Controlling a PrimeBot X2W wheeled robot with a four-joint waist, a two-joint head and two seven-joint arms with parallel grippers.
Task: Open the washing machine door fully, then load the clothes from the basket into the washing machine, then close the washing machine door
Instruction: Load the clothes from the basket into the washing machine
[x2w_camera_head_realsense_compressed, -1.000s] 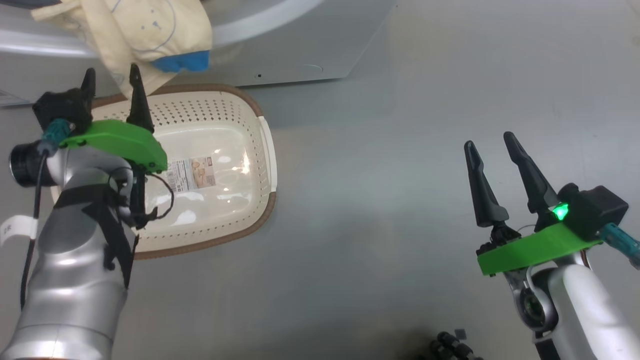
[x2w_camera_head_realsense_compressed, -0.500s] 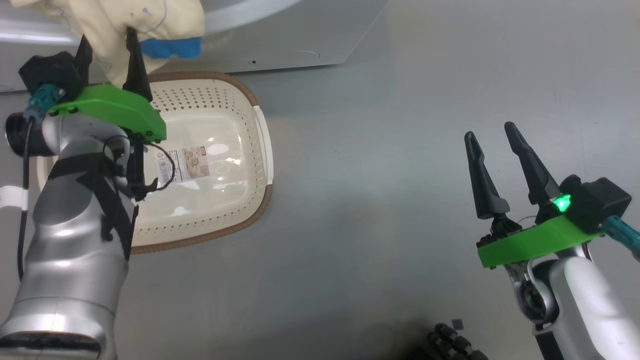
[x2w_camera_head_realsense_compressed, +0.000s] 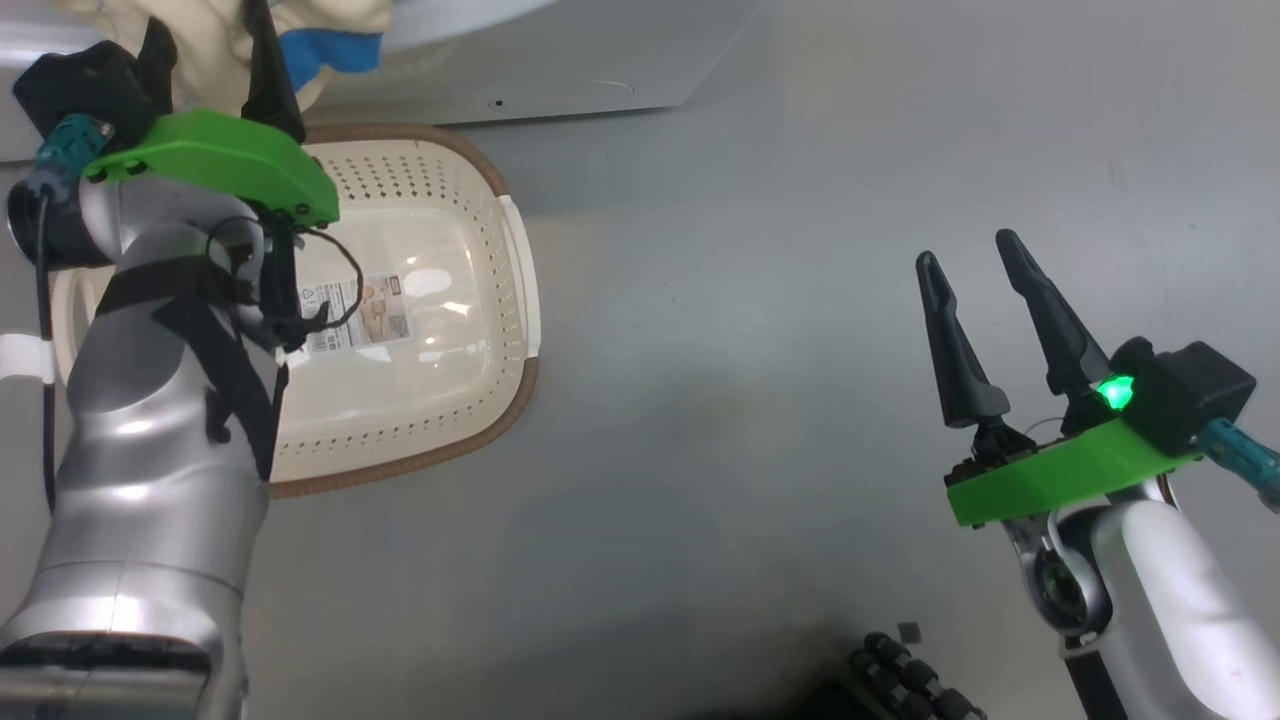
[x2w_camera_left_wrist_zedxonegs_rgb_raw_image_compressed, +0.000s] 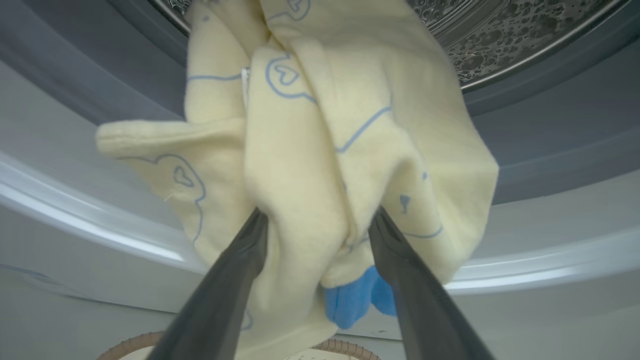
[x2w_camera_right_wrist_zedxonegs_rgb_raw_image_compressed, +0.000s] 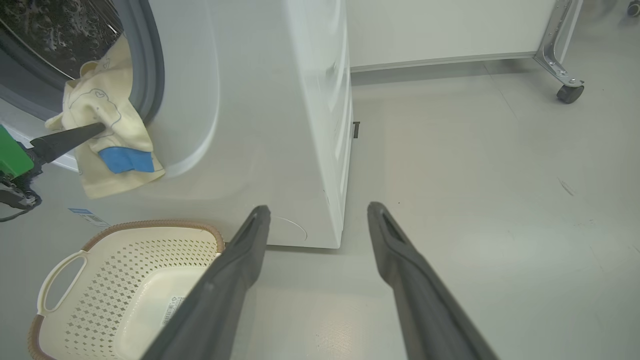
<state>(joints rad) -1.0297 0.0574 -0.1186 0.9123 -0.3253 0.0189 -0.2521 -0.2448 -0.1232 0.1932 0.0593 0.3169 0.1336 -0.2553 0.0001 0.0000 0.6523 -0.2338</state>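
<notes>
A pale yellow piece of the clothes (x2w_camera_left_wrist_zedxonegs_rgb_raw_image_compressed: 310, 150) with blue bear outlines and a blue patch hangs out of the washing machine (x2w_camera_right_wrist_zedxonegs_rgb_raw_image_compressed: 260, 100) over the grey gasket (x2w_camera_right_wrist_zedxonegs_rgb_raw_image_compressed: 150, 65). The steel drum (x2w_camera_left_wrist_zedxonegs_rgb_raw_image_compressed: 500, 30) shows behind it. My left gripper (x2w_camera_left_wrist_zedxonegs_rgb_raw_image_compressed: 318, 215) is open, its fingers on either side of the hanging cloth (x2w_camera_head_realsense_compressed: 330, 20). The cream basket (x2w_camera_head_realsense_compressed: 520, 300) stands on the floor below the opening, with only a label on its bottom. My right gripper (x2w_camera_head_realsense_compressed: 965, 250) hovers open over bare floor to the right, with nothing between its fingers. The washing machine door is out of view.
The grey floor stretches right of the machine. A metal frame leg with a caster (x2w_camera_right_wrist_zedxonegs_rgb_raw_image_compressed: 570, 93) stands at the far right by a white panel (x2w_camera_right_wrist_zedxonegs_rgb_raw_image_compressed: 440, 30). A black ribbed part (x2w_camera_head_realsense_compressed: 900, 685) lies at the head view's bottom edge.
My left gripper has moved forward from above the basket until its fingers straddle the hanging cloth. The head camera has shifted. The right gripper has barely moved.
</notes>
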